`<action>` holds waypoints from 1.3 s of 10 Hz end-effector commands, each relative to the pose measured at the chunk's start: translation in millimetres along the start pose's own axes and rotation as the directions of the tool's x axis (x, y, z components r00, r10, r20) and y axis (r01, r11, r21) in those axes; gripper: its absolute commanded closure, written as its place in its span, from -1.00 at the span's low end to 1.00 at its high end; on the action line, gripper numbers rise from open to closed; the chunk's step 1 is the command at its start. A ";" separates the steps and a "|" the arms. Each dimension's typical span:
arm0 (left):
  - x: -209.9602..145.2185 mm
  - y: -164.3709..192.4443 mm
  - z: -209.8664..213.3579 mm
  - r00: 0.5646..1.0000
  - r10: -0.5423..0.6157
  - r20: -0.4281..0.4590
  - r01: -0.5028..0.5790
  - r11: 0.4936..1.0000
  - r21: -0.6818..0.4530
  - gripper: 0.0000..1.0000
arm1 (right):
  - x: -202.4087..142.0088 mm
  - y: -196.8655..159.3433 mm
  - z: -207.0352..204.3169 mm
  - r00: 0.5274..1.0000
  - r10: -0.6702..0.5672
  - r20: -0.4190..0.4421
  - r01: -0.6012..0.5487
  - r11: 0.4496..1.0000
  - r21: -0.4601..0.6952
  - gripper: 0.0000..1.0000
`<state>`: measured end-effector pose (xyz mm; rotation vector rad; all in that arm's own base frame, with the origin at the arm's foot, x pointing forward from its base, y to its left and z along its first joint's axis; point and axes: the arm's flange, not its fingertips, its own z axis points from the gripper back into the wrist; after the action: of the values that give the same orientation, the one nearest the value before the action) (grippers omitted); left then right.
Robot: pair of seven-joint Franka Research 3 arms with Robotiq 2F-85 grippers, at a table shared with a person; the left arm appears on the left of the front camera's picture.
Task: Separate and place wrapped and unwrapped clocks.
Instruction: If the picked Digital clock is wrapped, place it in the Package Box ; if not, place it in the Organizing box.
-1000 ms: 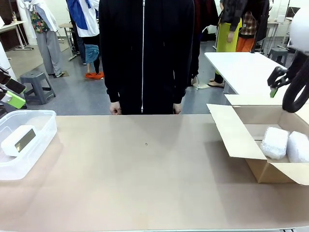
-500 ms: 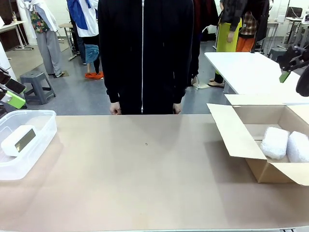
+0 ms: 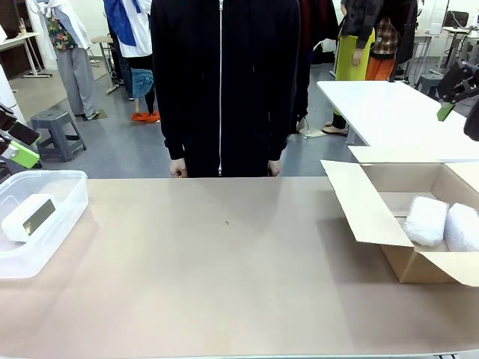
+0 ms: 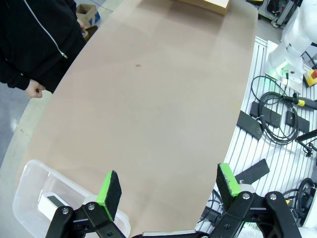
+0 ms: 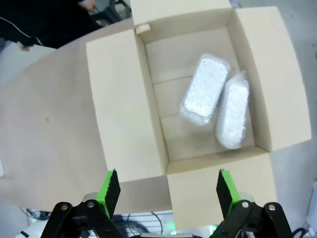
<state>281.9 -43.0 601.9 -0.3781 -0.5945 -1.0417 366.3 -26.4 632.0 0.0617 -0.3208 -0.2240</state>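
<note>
Two wrapped clocks, white bubbly bundles (image 3: 425,221) (image 3: 464,226), lie side by side in the open cardboard box (image 3: 359,202) at the table's right; the right wrist view looks down on them (image 5: 205,89) (image 5: 233,116). The unwrapped clock (image 3: 28,217), white with a grey-green screen, lies in the clear plastic bin (image 3: 52,179) at the left and shows in the left wrist view too (image 4: 49,202). My right gripper (image 3: 453,93) (image 5: 167,186) hangs open, high above the box. My left gripper (image 3: 22,146) (image 4: 168,184) stands open above the bin's near side, holding nothing.
A person in a black zipped jacket (image 3: 224,82) stands at the far edge, hands (image 3: 178,169) at their sides. The brown tabletop (image 3: 224,262) stretches between bin and box. Cables and a robot base (image 4: 287,64) lie off the table's near side.
My right gripper has risen and drawn off to the right, away from the box. The left gripper, the clocks and the person have stayed put.
</note>
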 end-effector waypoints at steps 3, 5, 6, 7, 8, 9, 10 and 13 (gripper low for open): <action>0.1 -1.2 -0.6 1.000 0.003 0.011 -0.003 1.000 -0.013 -1.00 | -1.9 -0.2 1.7 1.000 0.002 -0.002 -0.002 1.000 0.000 -1.00; 0.1 -1.2 -0.6 1.000 0.003 0.011 -0.003 1.000 -0.013 -1.00 | -1.9 -0.2 1.7 1.000 0.002 -0.002 -0.002 1.000 0.000 -1.00; 0.1 -1.2 -0.6 1.000 0.003 0.011 -0.003 1.000 -0.013 -1.00 | -1.9 -0.2 1.7 1.000 0.002 -0.002 -0.002 1.000 0.000 -1.00; 0.1 -1.2 -0.6 1.000 0.003 0.011 -0.003 1.000 -0.013 -1.00 | -1.9 -0.2 1.7 1.000 0.002 -0.002 -0.002 1.000 0.000 -1.00; 0.1 -1.2 -0.6 1.000 0.003 0.011 -0.003 1.000 -0.013 -1.00 | -1.9 -0.2 1.7 1.000 0.002 -0.002 -0.002 1.000 0.000 -1.00; 0.1 -1.2 -0.6 1.000 0.003 0.011 -0.003 1.000 -0.013 -1.00 | -1.9 -0.2 1.7 1.000 0.002 -0.002 -0.002 1.000 0.000 -1.00; 0.1 -1.2 -0.6 1.000 0.003 0.011 -0.003 1.000 -0.013 -1.00 | -1.9 -0.2 1.7 1.000 0.002 -0.002 -0.002 1.000 0.000 -1.00; 0.1 -1.2 -0.6 1.000 0.003 0.011 -0.003 1.000 -0.013 -1.00 | -1.9 -0.2 1.7 1.000 0.002 -0.002 -0.002 1.000 0.000 -1.00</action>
<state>281.9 -43.0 601.9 -0.3781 -0.5946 -1.0417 365.7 -26.3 632.6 0.0617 -0.3213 -0.2237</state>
